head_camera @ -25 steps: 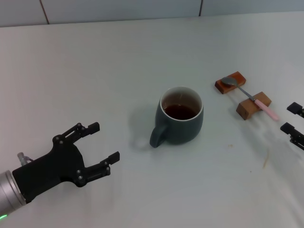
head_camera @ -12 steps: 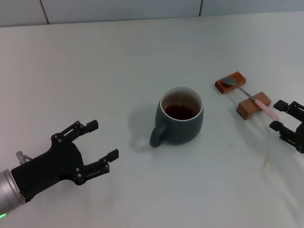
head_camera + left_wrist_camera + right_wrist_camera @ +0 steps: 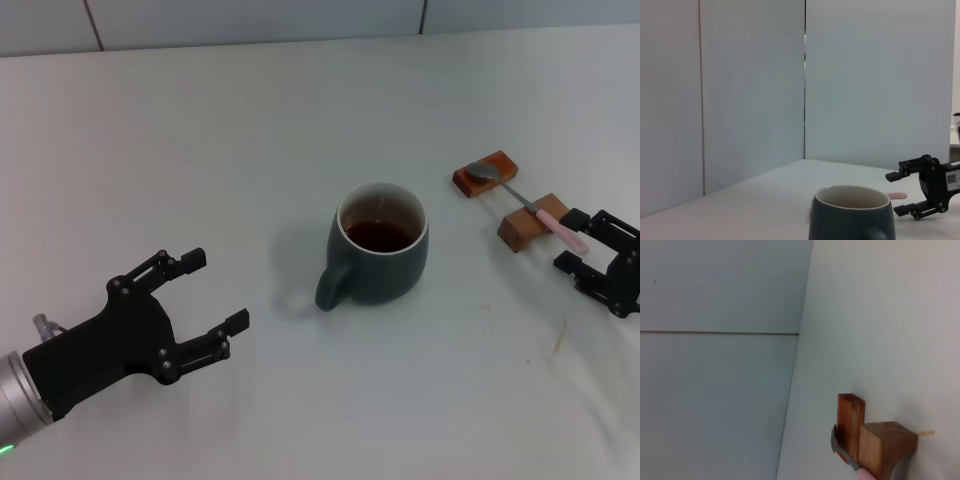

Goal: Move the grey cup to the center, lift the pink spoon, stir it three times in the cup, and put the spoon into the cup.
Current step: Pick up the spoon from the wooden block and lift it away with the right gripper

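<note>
The grey cup (image 3: 380, 245) stands at the table's middle with dark liquid inside and its handle toward my left arm; the left wrist view shows its rim and body (image 3: 852, 212). The pink spoon (image 3: 530, 207) lies across two brown wooden blocks, metal bowl on the far block, pink handle sticking out over the near one. My right gripper (image 3: 583, 240) is open, its fingers either side of the pink handle's end without touching it. My left gripper (image 3: 216, 290) hangs open over the table's left side, well apart from the cup.
The far wooden block (image 3: 486, 173) and the near block (image 3: 533, 223) sit right of the cup. White wall panels (image 3: 750, 90) rise behind the table. A small yellowish mark (image 3: 560, 340) lies on the table near the right arm.
My right gripper has slid in from the right edge toward the spoon's pink handle. The left gripper has barely shifted. Cup and spoon have stayed put.
</note>
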